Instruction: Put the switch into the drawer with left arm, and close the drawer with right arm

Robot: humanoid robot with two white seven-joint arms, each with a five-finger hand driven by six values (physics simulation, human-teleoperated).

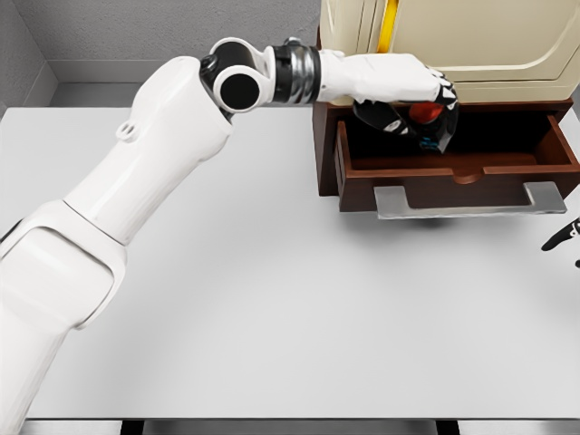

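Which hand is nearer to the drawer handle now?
Right. The right hand is just right of the handle; the left hand is above the open drawer, holding the switch.

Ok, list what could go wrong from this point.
1. The left robot hand holds the switch over the open drawer; released there, it could bounce or land tilted and stand proud.
2. That arm reaches across the drawer opening, so closing early could trap it.
3. Only the right robot hand's fingertips show at the right edge, beside the grey handle; an off-centre push might skew the drawer.

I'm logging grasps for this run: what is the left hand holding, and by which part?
The left hand grips the switch from above, over the open drawer; exact contact part cannot be told.
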